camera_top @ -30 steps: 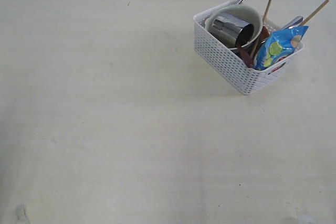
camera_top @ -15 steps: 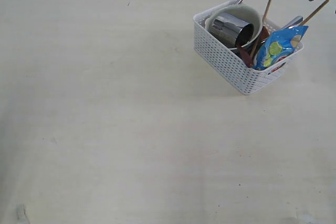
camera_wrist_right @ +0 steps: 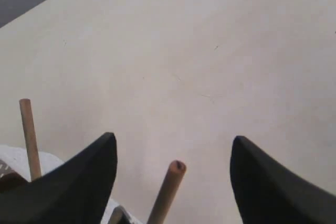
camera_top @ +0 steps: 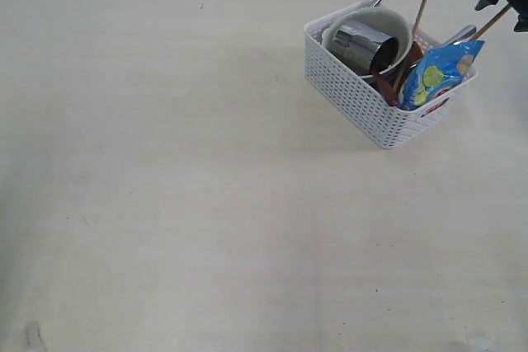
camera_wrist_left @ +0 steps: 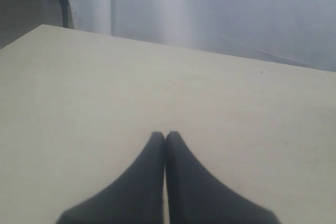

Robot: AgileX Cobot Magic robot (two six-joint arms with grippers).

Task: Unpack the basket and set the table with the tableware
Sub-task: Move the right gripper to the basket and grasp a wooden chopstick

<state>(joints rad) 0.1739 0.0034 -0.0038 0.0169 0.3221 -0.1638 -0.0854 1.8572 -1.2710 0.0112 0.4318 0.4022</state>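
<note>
Wooden chopstick (camera_wrist_right: 167,192), leaning out of the white basket (camera_top: 356,98) on the table (camera_top: 165,171): right gripper (camera_wrist_right: 173,140) newly arrived above it, jaws spread wide (left gripper (camera_wrist_left: 165,136) closed, empty), unpacking likely about to begin.

No lettering can be read in any view. The blue snack packet (camera_top: 437,73), standing in the right-hand end of the white basket (camera_top: 351,92) in the exterior view, carries green and yellow printed graphics. Any words or brand name on it are too small and blurred to make out.
</note>
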